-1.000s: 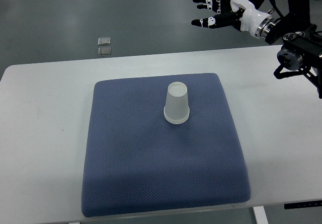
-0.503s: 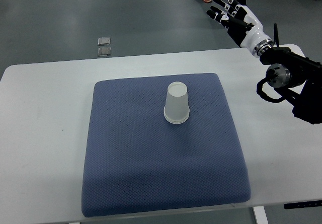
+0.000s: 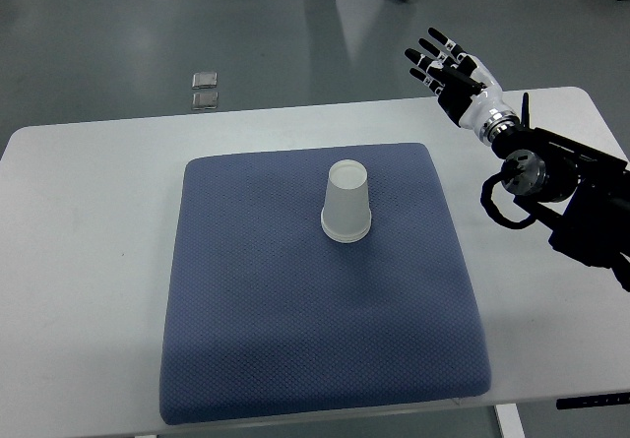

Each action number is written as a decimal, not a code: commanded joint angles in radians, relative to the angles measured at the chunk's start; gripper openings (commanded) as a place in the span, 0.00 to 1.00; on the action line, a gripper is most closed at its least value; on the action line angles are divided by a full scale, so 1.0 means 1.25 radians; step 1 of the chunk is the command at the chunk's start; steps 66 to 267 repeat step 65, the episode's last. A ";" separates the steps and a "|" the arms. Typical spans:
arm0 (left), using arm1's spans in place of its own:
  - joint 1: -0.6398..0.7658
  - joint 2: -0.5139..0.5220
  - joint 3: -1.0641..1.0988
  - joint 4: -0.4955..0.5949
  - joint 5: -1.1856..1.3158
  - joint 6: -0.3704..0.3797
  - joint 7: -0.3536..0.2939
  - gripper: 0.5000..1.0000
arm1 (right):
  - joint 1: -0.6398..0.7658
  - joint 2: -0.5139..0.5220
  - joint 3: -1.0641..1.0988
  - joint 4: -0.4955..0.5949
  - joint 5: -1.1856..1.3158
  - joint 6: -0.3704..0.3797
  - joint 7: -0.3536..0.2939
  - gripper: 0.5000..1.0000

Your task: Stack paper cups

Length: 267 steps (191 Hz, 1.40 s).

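Swinging down toward the surface [image 3: 89, 221] since a second ago, my right robot hand [image 3: 448, 69] is spread and empty, well right of the inverted cup [image 3: 346, 202] on the pad [image 3: 315, 340], so stacking looks finished.

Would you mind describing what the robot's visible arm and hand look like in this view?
The right hand has black segmented fingers with white bands and a white shell over the palm. A silver metal ring forms the wrist. Behind it the arm is black and bulky, with a round grey joint and a looped black cable.
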<state>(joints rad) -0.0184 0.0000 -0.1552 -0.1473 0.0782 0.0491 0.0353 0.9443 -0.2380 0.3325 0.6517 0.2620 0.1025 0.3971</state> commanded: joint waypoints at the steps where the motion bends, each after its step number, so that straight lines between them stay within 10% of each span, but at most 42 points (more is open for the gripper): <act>1: 0.000 0.000 0.000 0.000 0.000 0.000 0.000 1.00 | -0.001 -0.005 0.003 0.000 -0.018 0.001 0.001 0.82; 267: 0.000 0.000 0.000 0.000 0.000 0.000 0.000 1.00 | -0.018 0.004 0.009 0.000 -0.035 0.001 0.004 0.82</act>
